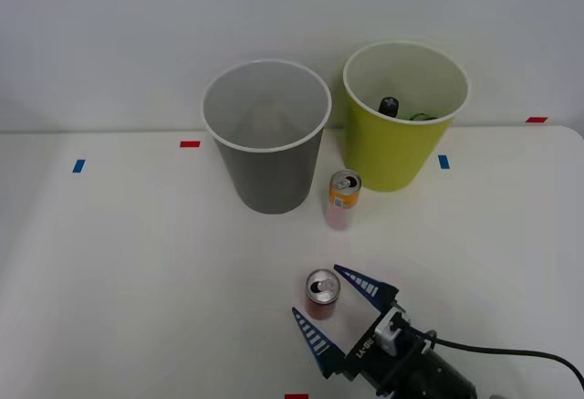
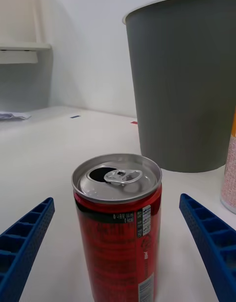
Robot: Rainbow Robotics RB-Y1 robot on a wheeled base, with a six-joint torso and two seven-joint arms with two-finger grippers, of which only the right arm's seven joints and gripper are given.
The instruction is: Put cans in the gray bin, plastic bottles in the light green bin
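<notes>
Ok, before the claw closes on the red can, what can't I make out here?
- Green bin: front view, its wall hides the bottle below the cap.
- Orange can: wrist view, cut off by the edge.
- Red can: wrist view, base cut off.
- Gray bin: bottom too dim to judge.

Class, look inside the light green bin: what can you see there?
Inside the light green bin lie dark plastic bottles, one black-capped. Its wall hides their lower parts and the bin's bottom.

I see a red can (image 2: 118, 228) of glossy metal with a brushed silver top. The gray bin (image 2: 184, 86) looks like matt plastic. My end effector (image 1: 339, 309) has ribbed blue plastic fingers (image 2: 209, 238). The counter (image 1: 137, 262) is smooth, matt white.
</notes>
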